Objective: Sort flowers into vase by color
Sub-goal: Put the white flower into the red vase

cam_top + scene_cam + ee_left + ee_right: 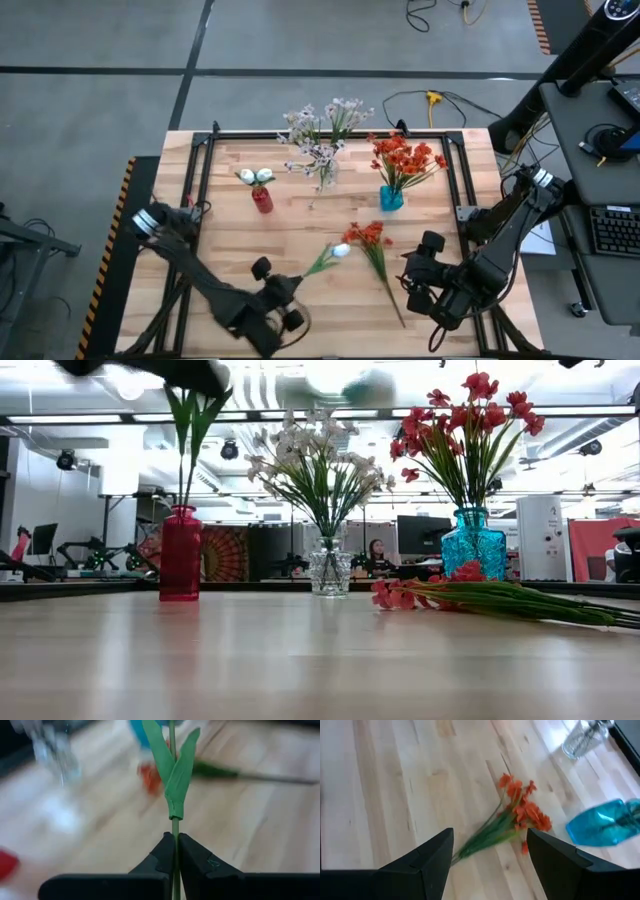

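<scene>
At the near edge of the worktop (230,215), around 7 o'clock in the high view, the left pincer (175,851) is clamped on the thin green stalk of a white tulip stem (330,255); the left wrist view shows the stalk pinched between the two dark fingers with its leaves rising just past the tips. The stem's long axis runs from the pincer toward 2 o'clock, the white bud at the far end, near the worktop's middle. Just beside that bud, toward 3 o'clock, a loose orange-red stem (375,250) lies flat on the wood, blooms pointing to about 11 o'clock and stalk trailing to 5 o'clock. The right pincer (490,852) hangs at about 5 o'clock by the stalk end, fingers spread wide and holding nothing; in the right wrist view the orange blooms lie ahead of it, between the fingertips. Farther back stand three upright vases in a row: at 10 o'clock a red vase (262,199) with white tulip buds; at 12 o'clock a clear glass vase (322,176) with pale pink-white sprays; at 1 o'clock a blue vase (391,197) with orange-red blooms. Beyond the worktop the low view shows a room with a person (378,555) seated at a monitor.
</scene>
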`<move>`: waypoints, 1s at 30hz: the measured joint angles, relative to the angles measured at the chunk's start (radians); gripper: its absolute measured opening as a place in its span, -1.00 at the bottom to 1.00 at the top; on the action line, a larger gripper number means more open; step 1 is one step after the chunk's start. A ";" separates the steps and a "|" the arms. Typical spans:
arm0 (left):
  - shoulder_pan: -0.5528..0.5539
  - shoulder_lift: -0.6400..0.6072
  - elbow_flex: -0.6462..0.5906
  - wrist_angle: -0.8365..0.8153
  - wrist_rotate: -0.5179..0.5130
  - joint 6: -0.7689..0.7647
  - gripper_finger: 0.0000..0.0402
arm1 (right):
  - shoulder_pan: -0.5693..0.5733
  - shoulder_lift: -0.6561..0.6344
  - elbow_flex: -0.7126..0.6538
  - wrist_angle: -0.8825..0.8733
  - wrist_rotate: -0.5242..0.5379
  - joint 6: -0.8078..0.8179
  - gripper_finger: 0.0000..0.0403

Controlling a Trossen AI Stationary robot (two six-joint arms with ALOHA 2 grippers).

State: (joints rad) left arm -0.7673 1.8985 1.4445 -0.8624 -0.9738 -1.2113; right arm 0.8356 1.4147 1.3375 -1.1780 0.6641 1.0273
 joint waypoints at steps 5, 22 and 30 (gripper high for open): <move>-0.101 -0.134 0.000 0.006 -0.152 0.211 -0.99 | -0.006 0.000 -0.042 0.105 0.069 -0.114 0.21; -0.139 -0.459 -0.012 0.105 -0.133 0.935 -1.00 | -0.195 -0.001 -0.096 0.499 0.114 -0.624 0.21; -0.061 -0.654 -0.229 0.671 0.129 1.328 -1.00 | -0.199 -0.001 -0.110 0.716 0.114 -0.770 0.21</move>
State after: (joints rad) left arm -0.8285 1.2442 1.2155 -0.1914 -0.8447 0.1163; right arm 0.6365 1.4139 1.2274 -0.4619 0.7776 0.2573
